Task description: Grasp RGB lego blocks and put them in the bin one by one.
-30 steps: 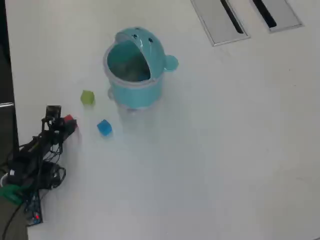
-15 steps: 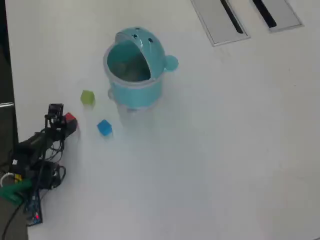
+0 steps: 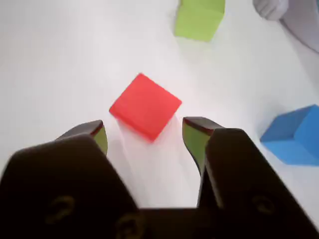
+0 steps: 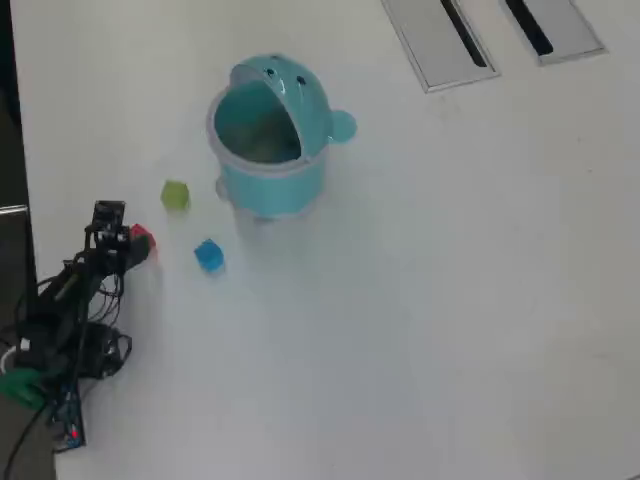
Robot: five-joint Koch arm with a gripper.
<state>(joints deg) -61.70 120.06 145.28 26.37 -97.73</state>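
The red block (image 3: 145, 105) lies on the white table just ahead of my gripper (image 3: 146, 132), which is open with one jaw on either side of the block's near corner, not touching it. In the overhead view the red block (image 4: 142, 240) shows beside the gripper (image 4: 128, 238) at the far left. The yellowish-green block (image 3: 199, 19) lies farther ahead, also seen in the overhead view (image 4: 175, 195). The blue block (image 3: 295, 135) lies to the right, also in the overhead view (image 4: 208, 256). The light teal bin (image 4: 268, 138) stands with its lid open beyond the blocks.
The arm's base and cables (image 4: 60, 340) sit at the table's left edge. Two grey slotted panels (image 4: 490, 35) lie at the far top right. A grey-white shape (image 3: 289, 12) fills the wrist view's top right corner.
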